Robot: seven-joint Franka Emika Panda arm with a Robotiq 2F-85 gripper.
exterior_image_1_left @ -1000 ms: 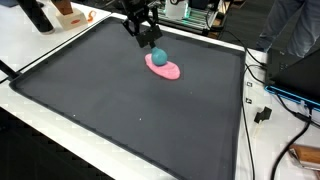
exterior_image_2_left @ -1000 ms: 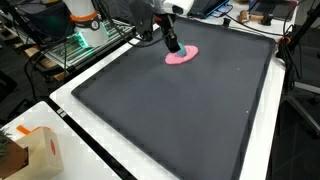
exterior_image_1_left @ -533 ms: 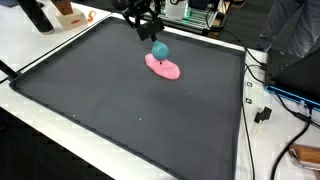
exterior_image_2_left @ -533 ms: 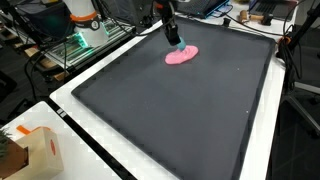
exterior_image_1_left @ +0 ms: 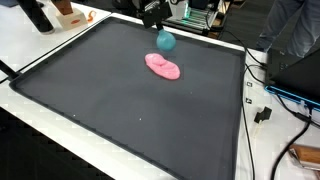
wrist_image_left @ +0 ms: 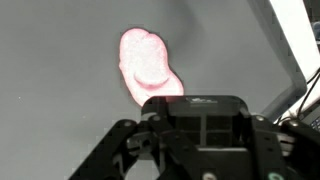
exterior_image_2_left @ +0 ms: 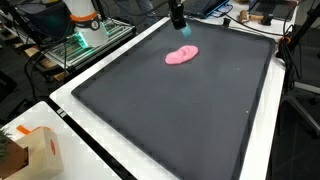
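A flat, round teal thing (exterior_image_1_left: 166,41) hangs in the air above the far part of the black mat (exterior_image_1_left: 120,110), with my gripper (exterior_image_1_left: 161,31) shut on it from above. In an exterior view only a sliver of the teal thing (exterior_image_2_left: 184,32) shows under the gripper (exterior_image_2_left: 180,24). A flat pink blob (exterior_image_1_left: 164,67) lies on the mat just below and in front of the ball, apart from it. The pink blob (wrist_image_left: 150,65) sits beyond the gripper's dark body in the wrist view, where the fingertips and teal thing are hidden.
The mat (exterior_image_2_left: 180,120) lies on a white table (exterior_image_1_left: 40,45). A cardboard box (exterior_image_2_left: 35,150) stands at a near corner. Cables (exterior_image_1_left: 265,100) run along one side. Electronics with green lights (exterior_image_2_left: 80,40) stand beyond the table edge.
The gripper has risen from the pink blob and drawn back toward the far edge, carrying the teal thing up off it. The pink blob stayed on the mat.
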